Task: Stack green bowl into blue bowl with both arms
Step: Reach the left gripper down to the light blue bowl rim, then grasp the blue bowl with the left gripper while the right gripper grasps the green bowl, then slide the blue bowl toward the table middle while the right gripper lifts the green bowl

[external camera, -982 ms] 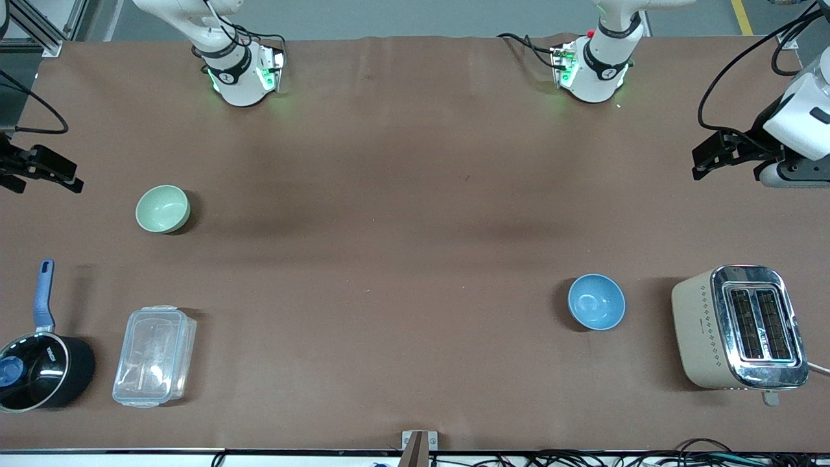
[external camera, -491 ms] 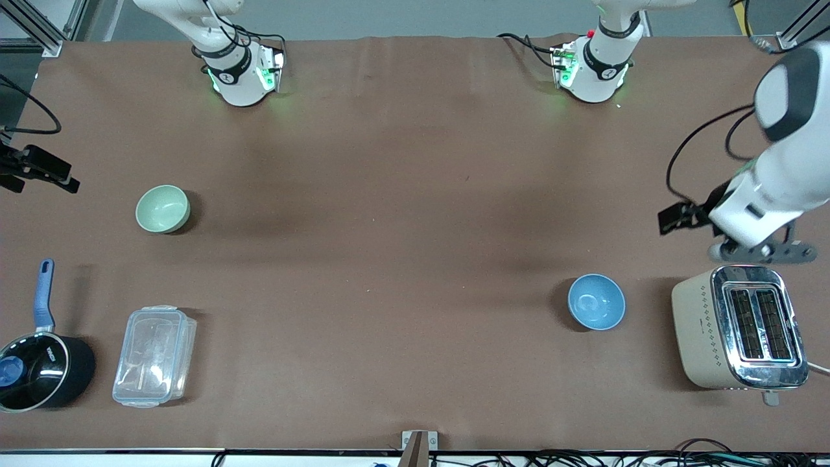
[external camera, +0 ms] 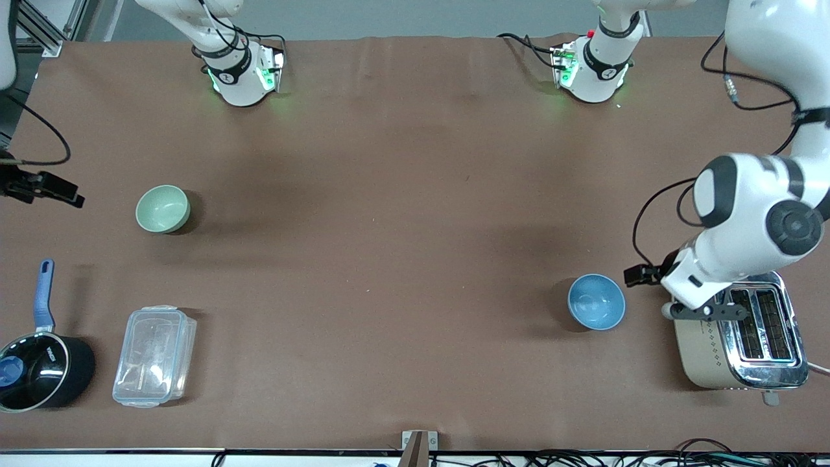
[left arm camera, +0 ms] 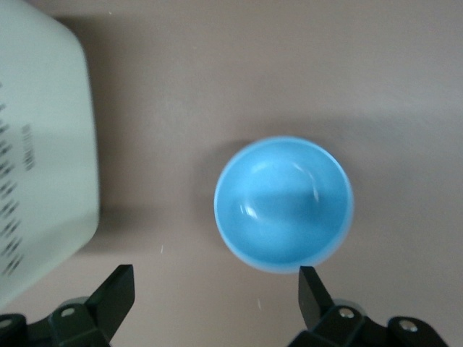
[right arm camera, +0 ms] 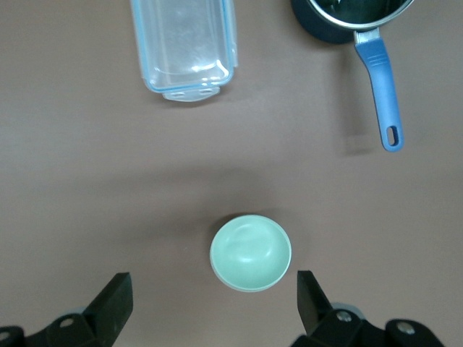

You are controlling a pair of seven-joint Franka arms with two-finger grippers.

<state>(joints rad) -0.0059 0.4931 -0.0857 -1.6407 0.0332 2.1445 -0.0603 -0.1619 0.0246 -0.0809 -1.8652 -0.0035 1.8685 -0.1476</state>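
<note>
The pale green bowl point(external camera: 163, 208) stands upright on the brown table toward the right arm's end. It also shows in the right wrist view point(right arm camera: 250, 253). My right gripper point(external camera: 55, 188) hangs open and empty beside it, at the table's edge point(right arm camera: 215, 285). The sky-blue bowl point(external camera: 596, 301) stands upright toward the left arm's end, nearer the front camera. My left gripper point(external camera: 642, 275) is open and empty in the air, between the blue bowl point(left arm camera: 283, 204) and the toaster; its fingertips point(left arm camera: 312, 285) are just short of the bowl's rim.
A beige and chrome toaster point(external camera: 739, 331) stands beside the blue bowl, partly under the left wrist; it also shows in the left wrist view point(left arm camera: 36, 166). A clear plastic box point(external camera: 154, 355) and a black saucepan with a blue handle point(external camera: 39, 373) sit nearer the front camera than the green bowl.
The left arm has swung from the table's end to over the toaster's edge, bringing its gripper beside the blue bowl. The right gripper has come down somewhat. Both bowls are unmoved.
</note>
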